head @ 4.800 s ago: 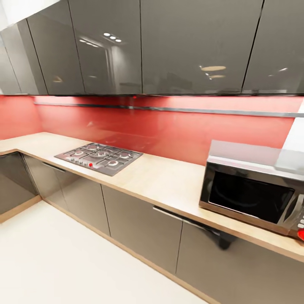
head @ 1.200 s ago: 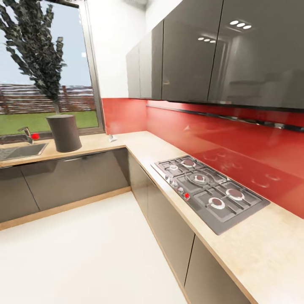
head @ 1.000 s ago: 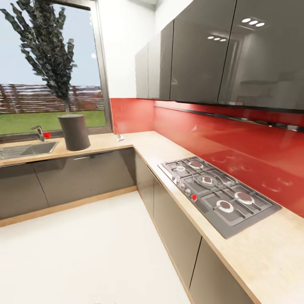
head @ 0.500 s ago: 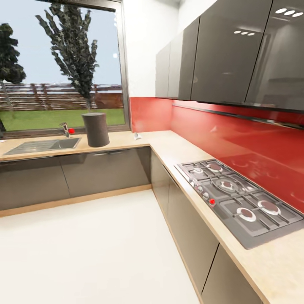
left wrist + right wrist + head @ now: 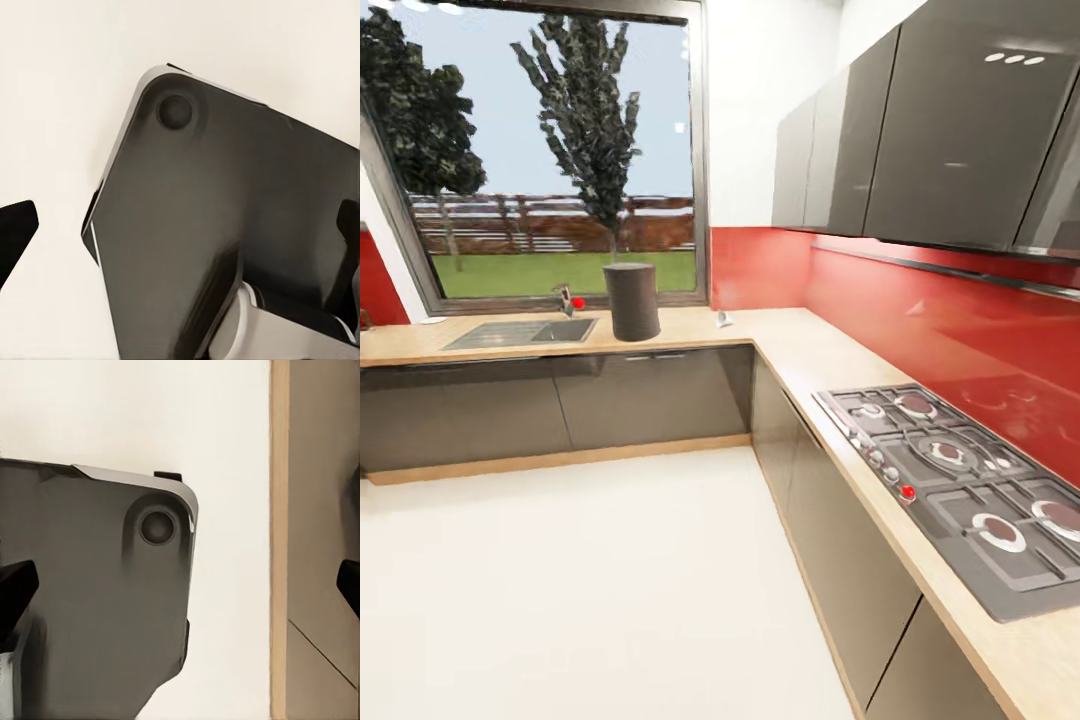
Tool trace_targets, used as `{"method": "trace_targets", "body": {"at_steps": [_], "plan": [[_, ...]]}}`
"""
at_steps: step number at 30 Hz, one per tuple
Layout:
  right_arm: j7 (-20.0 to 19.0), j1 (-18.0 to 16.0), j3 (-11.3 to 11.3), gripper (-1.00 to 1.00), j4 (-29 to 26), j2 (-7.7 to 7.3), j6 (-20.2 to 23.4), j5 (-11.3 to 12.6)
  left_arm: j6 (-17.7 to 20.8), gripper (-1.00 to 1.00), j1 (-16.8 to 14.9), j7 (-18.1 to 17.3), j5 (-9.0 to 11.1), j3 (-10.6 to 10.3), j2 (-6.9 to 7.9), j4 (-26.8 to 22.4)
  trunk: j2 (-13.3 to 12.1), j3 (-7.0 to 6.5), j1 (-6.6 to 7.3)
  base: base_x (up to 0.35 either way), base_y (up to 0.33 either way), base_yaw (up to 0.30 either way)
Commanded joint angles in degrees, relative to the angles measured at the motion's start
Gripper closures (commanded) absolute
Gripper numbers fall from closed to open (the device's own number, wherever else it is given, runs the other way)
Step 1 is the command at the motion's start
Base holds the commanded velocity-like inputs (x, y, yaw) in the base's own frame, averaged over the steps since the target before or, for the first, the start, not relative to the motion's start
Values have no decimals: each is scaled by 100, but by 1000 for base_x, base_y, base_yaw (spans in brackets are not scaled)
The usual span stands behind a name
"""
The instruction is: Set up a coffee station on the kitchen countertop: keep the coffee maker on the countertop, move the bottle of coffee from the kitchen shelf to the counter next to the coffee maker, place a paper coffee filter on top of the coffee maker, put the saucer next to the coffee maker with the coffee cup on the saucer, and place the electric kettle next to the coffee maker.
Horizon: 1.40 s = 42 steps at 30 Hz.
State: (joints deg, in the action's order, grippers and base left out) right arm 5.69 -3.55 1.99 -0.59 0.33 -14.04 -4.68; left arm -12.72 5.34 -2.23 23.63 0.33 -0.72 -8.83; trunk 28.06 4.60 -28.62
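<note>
Both grippers: fingertips at frame edges, wide apart, holding nothing. Coffee maker [image 5: 632, 301] upright on bench [image 5: 780, 345] beside sink [image 5: 520, 332].

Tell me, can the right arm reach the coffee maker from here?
Probably not. The coffee maker stands on the far countertop under the window, beside the sink, with open floor between it and the robot. The base must drive closer first.

a steel sink [image 5: 520, 332] with a red-knobbed tap [image 5: 567, 299] sits under the big window [image 5: 550, 150]; a gas hob [image 5: 960, 485] lies by the red backsplash [image 5: 920, 325], glossy grey wall cabinets [image 5: 920, 120] above.
</note>
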Motion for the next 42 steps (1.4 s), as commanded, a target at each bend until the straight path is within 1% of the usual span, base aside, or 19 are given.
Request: {"method": "trace_targets", "body": {"at_steps": [1,4,8,12,17,32,42], "plan": [[43,-5,19,-100,6,0,-9,-50,-112,-100,2,-23,45,6,-3,-1,-33,-4,20,0,0,262],[44,-5,17,-100,6,-5,-10,-50,-263,-100,2,-23,45,4,-5,10,-153,-43,86,0,0,262],[44,-5,13,-100,6,-1,-10,-50,-329,-100,2,-23,39,3,-6,17,-313,-94,174,0,0,262],[40,-5,12,-100,6,-6,-11,-50,-435,-100,2,-23,20,0,-7,13,-313,-76,174,0,0,241],[37,-5,6,-100,6,-7,-105,-49,-561,-100,2,-23,-4,-32,-7,39,-313,-71,174,77,18,62],[37,-5,3,-100,6,-7,-160,-42,-591,-100,2,-23,-8,-50,-8,92,-313,-70,174,323,73,2],[39,-5,3,-100,6,-7,-160,-42,-592,-100,2,-23,-8,-50,-9,92,-313,-70,174,339,11,0]]}}
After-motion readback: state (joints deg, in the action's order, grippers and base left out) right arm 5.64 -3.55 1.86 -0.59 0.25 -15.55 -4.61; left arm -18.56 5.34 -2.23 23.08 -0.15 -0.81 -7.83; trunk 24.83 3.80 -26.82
